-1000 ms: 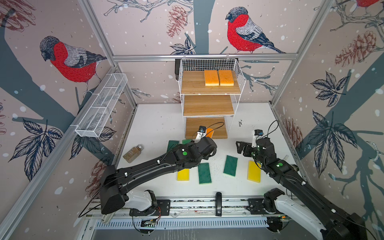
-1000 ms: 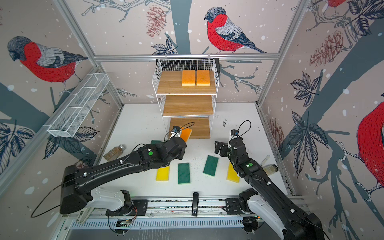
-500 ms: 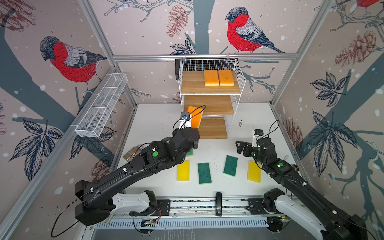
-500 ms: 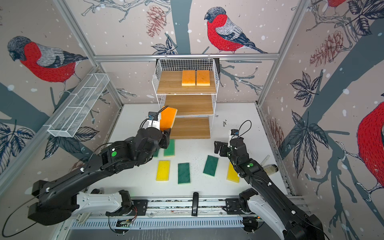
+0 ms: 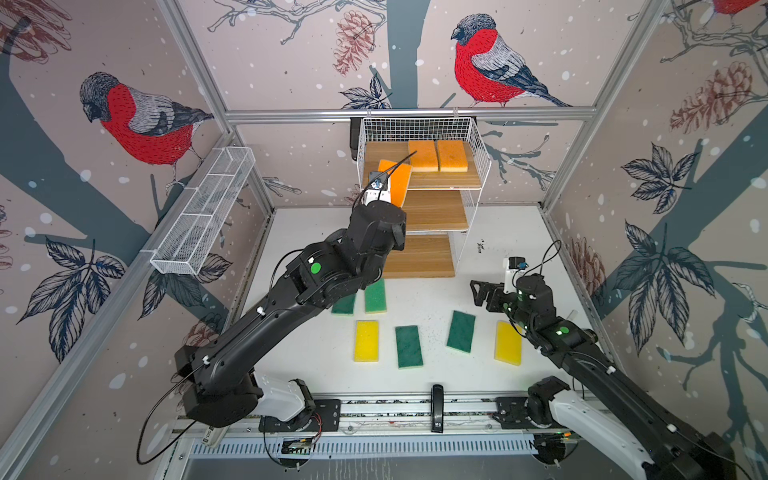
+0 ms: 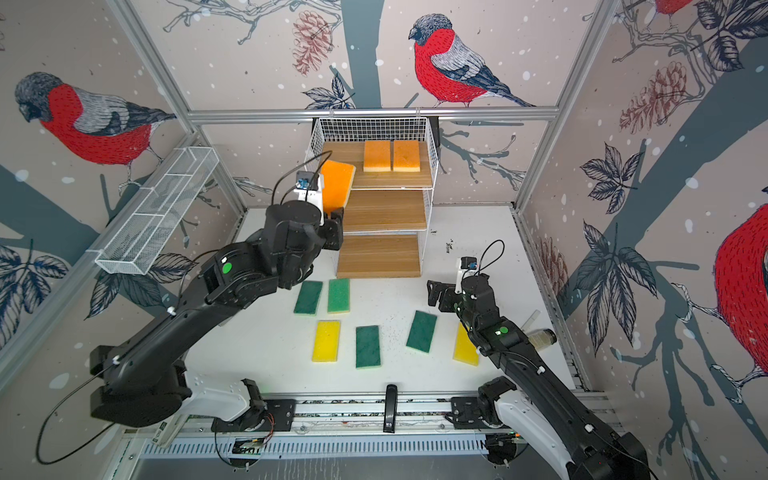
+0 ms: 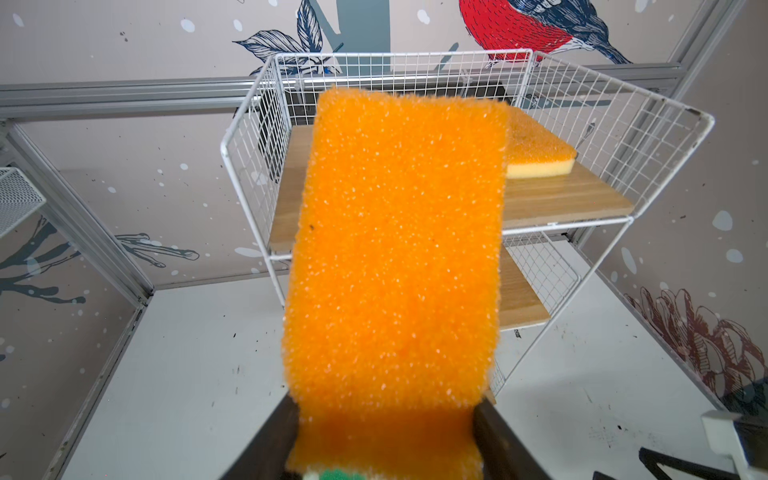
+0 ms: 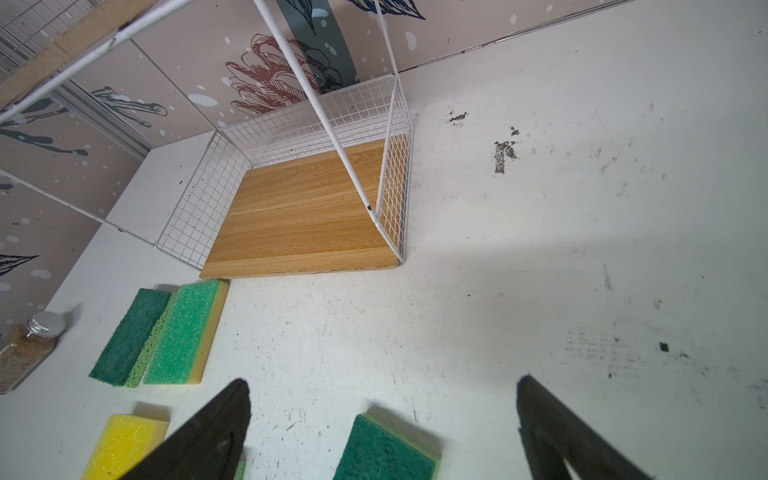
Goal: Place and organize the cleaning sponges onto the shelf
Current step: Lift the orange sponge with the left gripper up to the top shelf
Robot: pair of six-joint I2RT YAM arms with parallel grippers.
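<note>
My left gripper [image 7: 384, 419] is shut on one end of an orange sponge [image 5: 397, 183] [image 7: 395, 249]. It holds the sponge tilted at the front left of the shelf's [image 5: 436, 210] [image 6: 386, 210] top board; whether the sponge touches the board I cannot tell. Two orange sponges [image 5: 423, 155] [image 5: 452, 155] lie side by side on that top board. The middle and bottom boards [image 8: 307, 216] are bare. On the table lie several green sponges [image 5: 375, 296] [image 5: 409, 346] [image 5: 461, 331] and two yellow ones [image 5: 366, 340] [image 5: 508, 343]. My right gripper [image 5: 478, 291] [image 8: 384, 384] hangs open over the table, above a green sponge [image 8: 386, 453].
A long white mesh tray [image 5: 203, 216] is fixed to the left wall. A small brownish jar [image 8: 29, 349] stands on the table left of the green sponges. A small bottle [image 6: 540, 336] lies beside the right arm. The left arm covers part of a green sponge [image 5: 344, 305].
The left arm has risen and reached back, carrying the orange sponge from the bottom board's height up to the top board's front left. The right arm has not moved.
</note>
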